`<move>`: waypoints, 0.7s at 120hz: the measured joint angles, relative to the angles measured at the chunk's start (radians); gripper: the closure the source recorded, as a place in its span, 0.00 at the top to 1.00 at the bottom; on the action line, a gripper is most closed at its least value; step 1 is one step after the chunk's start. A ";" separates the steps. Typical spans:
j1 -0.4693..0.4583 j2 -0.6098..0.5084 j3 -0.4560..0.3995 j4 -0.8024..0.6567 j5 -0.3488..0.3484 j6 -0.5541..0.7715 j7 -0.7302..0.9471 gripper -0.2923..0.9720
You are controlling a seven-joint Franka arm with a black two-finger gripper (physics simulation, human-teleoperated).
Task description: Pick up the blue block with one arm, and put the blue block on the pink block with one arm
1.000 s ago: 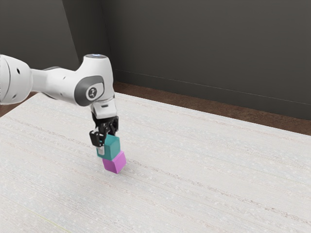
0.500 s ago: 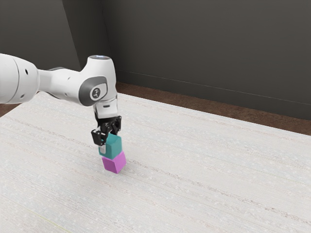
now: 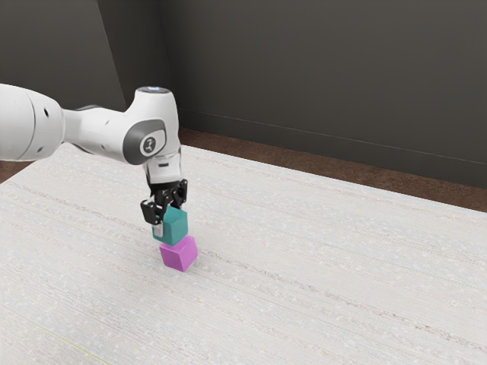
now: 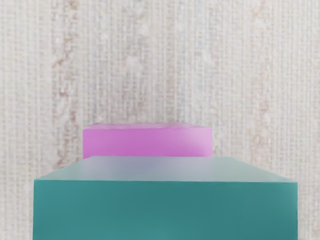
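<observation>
The blue block is held just above the pink block - directly beneath the gripper, which hovers above the pink block - clasping the blue block.

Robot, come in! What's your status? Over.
Hand at blue block, gripping it. Blue block looks held just above pink block. No obstacles.

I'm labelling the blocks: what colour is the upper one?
Teal, a blue-green. The upper block shows it best in the wrist view.
</observation>
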 joint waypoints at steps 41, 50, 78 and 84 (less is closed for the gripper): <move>-0.006 -0.003 0.000 -0.004 -0.009 0.001 0.012 0.51; -0.007 -0.002 0.000 -0.005 -0.010 0.001 0.014 0.51; -0.011 -0.003 -0.001 -0.011 -0.012 0.000 0.018 0.53; -0.011 -0.002 -0.001 -0.011 -0.013 -0.001 0.019 0.57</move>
